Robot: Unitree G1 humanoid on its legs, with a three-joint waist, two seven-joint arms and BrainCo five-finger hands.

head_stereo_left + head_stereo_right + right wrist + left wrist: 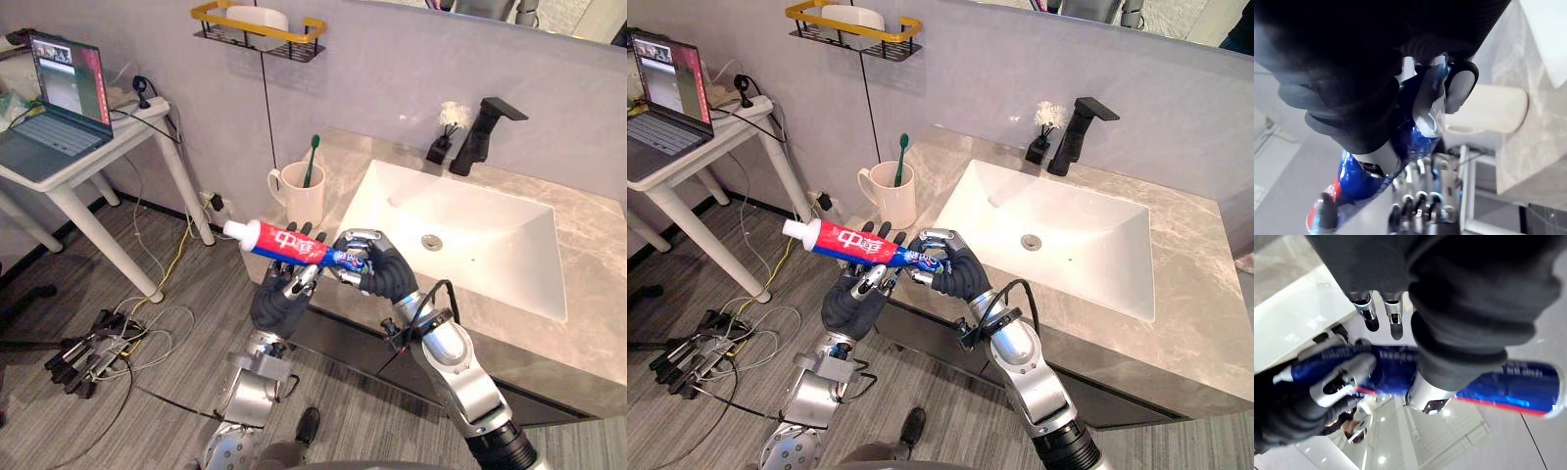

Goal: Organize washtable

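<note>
An open grey laptop [59, 108] sits on a white side table [120, 147], tangled cables [93, 352] strewn over the wood-look floor [59, 411] below. A black-and-yellow wire wall rack [257, 37] holds a white dish [257, 18]; a black tap [480, 132] stands beside white flowers [451, 116].

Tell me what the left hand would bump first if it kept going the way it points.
Probably the white mug holding a green toothbrush; the left hand, open under the toothpaste tube, points up at it, though depth is unclear.
</note>
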